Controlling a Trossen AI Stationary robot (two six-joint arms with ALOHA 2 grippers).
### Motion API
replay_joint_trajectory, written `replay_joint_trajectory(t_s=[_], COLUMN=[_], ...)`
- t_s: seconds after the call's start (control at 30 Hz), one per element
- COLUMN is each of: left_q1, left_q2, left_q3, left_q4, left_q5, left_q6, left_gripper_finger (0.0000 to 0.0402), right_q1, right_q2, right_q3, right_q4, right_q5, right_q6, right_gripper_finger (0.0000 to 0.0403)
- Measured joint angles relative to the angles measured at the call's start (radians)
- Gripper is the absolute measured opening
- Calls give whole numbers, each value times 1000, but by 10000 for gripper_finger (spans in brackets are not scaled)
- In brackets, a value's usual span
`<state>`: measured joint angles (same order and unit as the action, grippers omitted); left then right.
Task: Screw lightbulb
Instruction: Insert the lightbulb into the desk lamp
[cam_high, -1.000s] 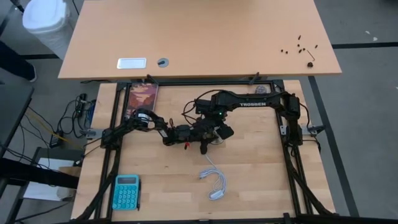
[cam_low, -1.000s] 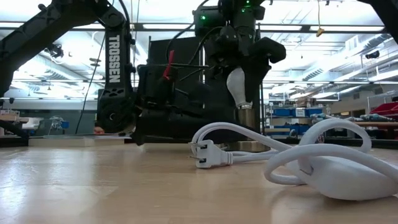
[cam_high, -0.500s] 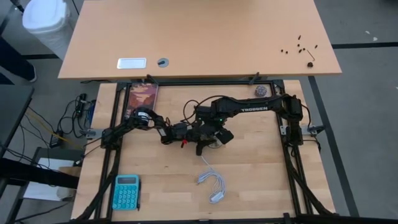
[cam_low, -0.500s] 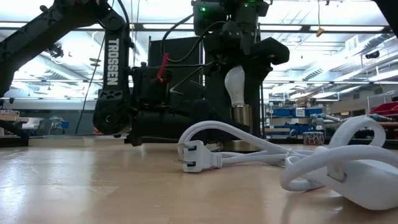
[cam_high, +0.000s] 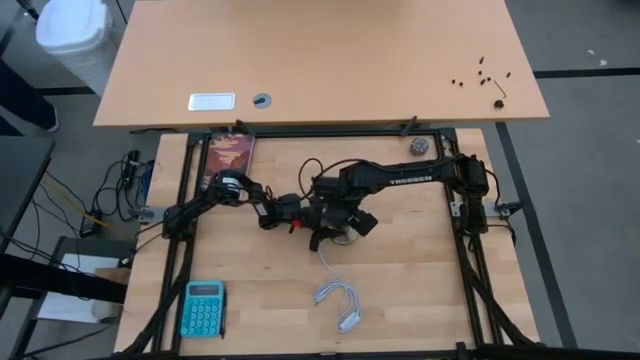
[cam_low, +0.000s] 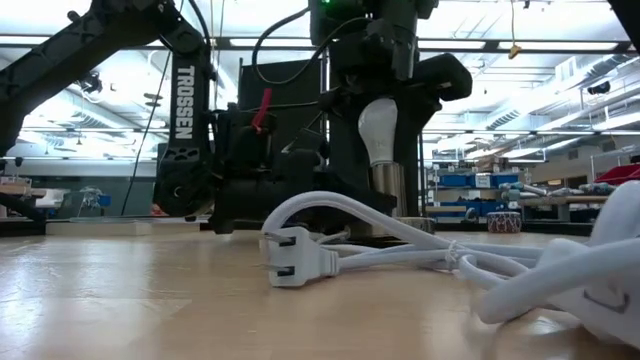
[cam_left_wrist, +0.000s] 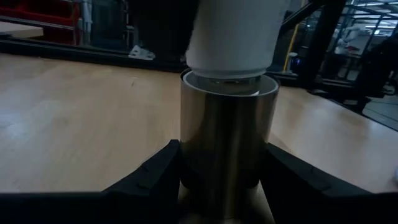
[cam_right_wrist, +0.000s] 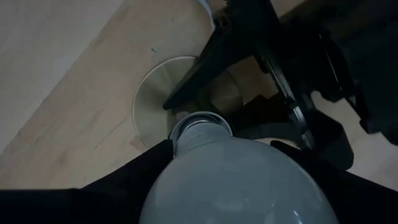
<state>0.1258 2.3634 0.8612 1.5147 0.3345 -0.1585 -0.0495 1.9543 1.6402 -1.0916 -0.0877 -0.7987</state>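
The white lightbulb (cam_low: 378, 125) stands upright with its neck down in the mouth of a metallic socket cylinder (cam_left_wrist: 227, 137), at the table's middle. The socket rests on its round disc base (cam_right_wrist: 155, 99) on the wood. My left gripper (cam_left_wrist: 224, 155) reaches in level from the table's left and is shut on the socket. My right gripper (cam_right_wrist: 230, 155) hangs above, pointing down, and is shut on the bulb. The bulb's screw base is hidden inside the socket. My left gripper pinches the socket's cylinder wall (cam_left_wrist: 186, 155) between its two fingers, low on the cylinder. The fingers come in level from the table's left. The socket stands upright on its disc on the table. My right gripper pinches the bulb's round glass (cam_right_wrist: 180, 168) between its two fingers, from above and pointing down. The bulb stands upright below the fingers, its neck (cam_right_wrist: 199, 124) in the socket's mouth.
The socket's white cord (cam_high: 335, 295) lies in loops toward the near edge, its plug (cam_low: 295, 262) in front of the socket. A teal calculator (cam_high: 203, 308) lies near left, a purplish ball (cam_high: 418, 146) far right, and a picture card (cam_high: 230, 155) far left.
My right gripper has rolled about its downward axis and shifted a little toward the near edge, still on the bulb. My left gripper's wrist has turned while still on the socket. The white cord has slid toward the near-left, plug leading.
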Motion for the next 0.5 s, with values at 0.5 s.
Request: replay_joint_trajectory(t_s=[0.5], left_q1=[5], left_q2=[0], left_q3=[1], left_q4=[5], left_q5=[-2], left_q6=[19], left_gripper_finger=[198], right_q1=[-1], right_q2=[2], right_q3=[0], right_q4=[11], right_q5=[-53], right_q6=[41], right_gripper_finger=[278])
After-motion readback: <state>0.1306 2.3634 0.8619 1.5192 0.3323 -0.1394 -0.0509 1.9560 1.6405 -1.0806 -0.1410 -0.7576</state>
